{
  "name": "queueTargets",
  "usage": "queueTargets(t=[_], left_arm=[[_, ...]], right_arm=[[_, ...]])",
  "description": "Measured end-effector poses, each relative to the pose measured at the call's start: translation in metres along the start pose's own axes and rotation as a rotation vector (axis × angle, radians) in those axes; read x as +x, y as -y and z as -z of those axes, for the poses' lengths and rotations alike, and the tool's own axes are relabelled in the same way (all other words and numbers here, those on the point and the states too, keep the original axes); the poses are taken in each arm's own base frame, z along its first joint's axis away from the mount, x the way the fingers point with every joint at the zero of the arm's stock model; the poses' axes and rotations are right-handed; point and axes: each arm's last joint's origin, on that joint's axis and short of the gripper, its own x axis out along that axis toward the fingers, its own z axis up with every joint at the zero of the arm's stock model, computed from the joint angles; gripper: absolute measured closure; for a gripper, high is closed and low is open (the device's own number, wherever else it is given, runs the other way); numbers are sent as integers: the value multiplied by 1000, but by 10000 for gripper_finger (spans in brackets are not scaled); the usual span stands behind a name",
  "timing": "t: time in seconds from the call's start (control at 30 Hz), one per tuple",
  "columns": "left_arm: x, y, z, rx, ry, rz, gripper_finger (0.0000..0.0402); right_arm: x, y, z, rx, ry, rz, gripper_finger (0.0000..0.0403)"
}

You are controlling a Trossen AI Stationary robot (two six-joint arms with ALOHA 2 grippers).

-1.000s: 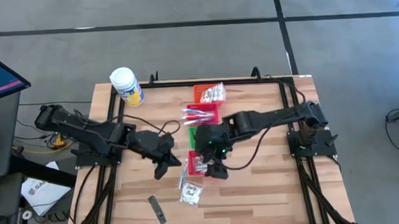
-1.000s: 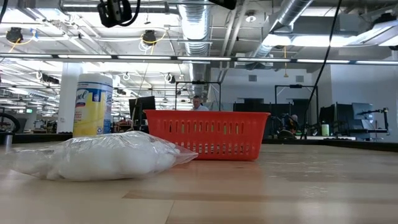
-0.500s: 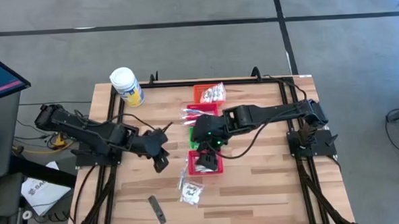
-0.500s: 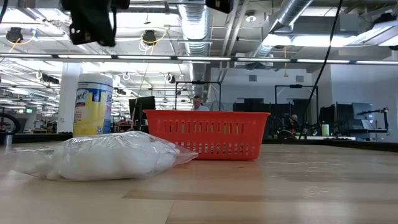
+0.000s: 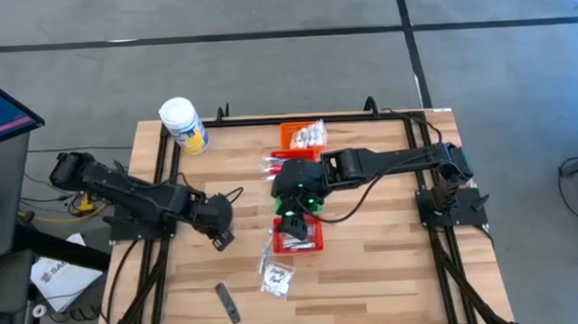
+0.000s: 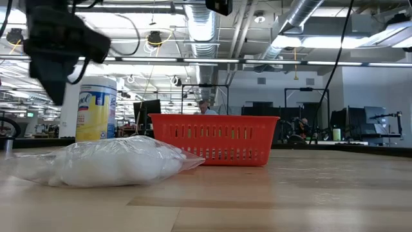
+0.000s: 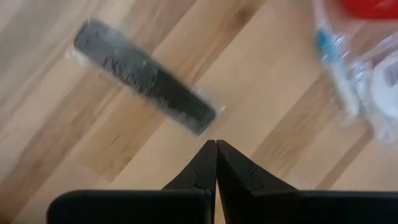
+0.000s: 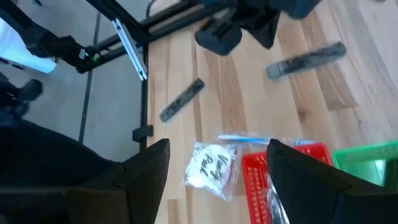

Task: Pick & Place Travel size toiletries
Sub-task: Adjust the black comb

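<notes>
A dark flat strip in clear wrap lies flat on the wooden table, just ahead of my left gripper's shut fingertips. That gripper points steeply down, left of the red basket, and touches nothing. My right gripper hangs open above the row of baskets. Below its fingers, the right wrist view shows a clear sachet with white contents. A wrapped toothbrush lies beside the sachet. A second dark strip lies near the table's front edge.
A white jar with a yellow label stands at the far left. An orange basket of sachets, a basket of toothbrushes and a green basket run in a row down the table's middle. Bare wood lies at right.
My left gripper has sunk toward the table and drawn back toward the table's left edge. It has tipped to point more steeply down and has stayed shut. My right gripper has shifted a little toward the far edge over the baskets, staying open.
</notes>
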Motion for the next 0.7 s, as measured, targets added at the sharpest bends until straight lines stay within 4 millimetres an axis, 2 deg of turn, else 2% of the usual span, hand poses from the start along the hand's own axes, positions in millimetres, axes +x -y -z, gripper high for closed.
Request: queueTargets(t=[0.17,0.33,0.5,0.7], left_arm=[[11,-10,14,-51,-22,-38,399],[21,-21,17,-112,-24,-84,399],[28,-32,13,-147,4,-129,399],[29,-43,-2,-152,57,-167,399]], right_arm=[[0,-1,-3,-12,35,-16,144],[0,-3,-3,-52,39,-21,144],[1,-10,-2,-83,50,-38,144],[2,-15,-2,-96,67,-54,144]])
